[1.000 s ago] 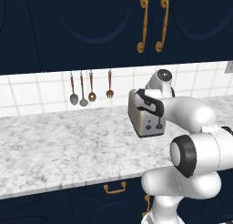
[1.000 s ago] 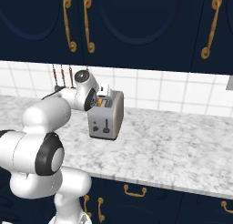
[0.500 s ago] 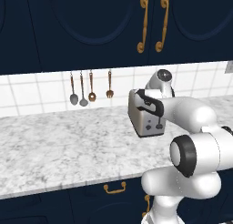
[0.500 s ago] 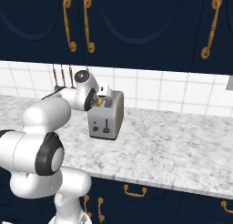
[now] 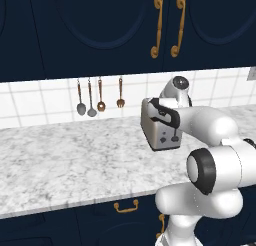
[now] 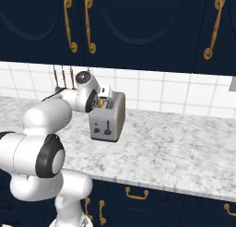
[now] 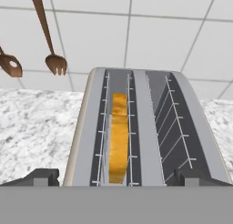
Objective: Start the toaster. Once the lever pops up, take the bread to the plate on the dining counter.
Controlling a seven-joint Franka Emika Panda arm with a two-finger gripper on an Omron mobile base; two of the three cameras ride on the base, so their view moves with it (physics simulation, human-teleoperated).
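Two slots run along the toaster (image 7: pixel 144 127) top; the bread (image 7: pixel 119 136) sits low in the left one, golden crust edge up. Toaster stands on the marble worktop (image 5: pixel 75 160) near the tiled wall, lever (image 6: pixel 108 128) showing on its control face. Gripper (image 7: pixel 118 176) hovers above the slots, jaws spread wide, fingertips (image 7: pixel 42 176) apart, holding nothing. Hanging utensils (image 5: pixel 100 96) on the wall to the toaster's left.

- A grey-white marbled worktop (image 5: pixel 75 160) runs along a white tiled wall (image 6: pixel 175 94).
- Dark navy cupboards (image 5: pixel 100 30) with brass handles (image 5: pixel 157 25) hang above.
- Spoons and a fork (image 5: pixel 100 97) hang on the tiles.
- Navy drawers (image 6: pixel 152 198) sit below.
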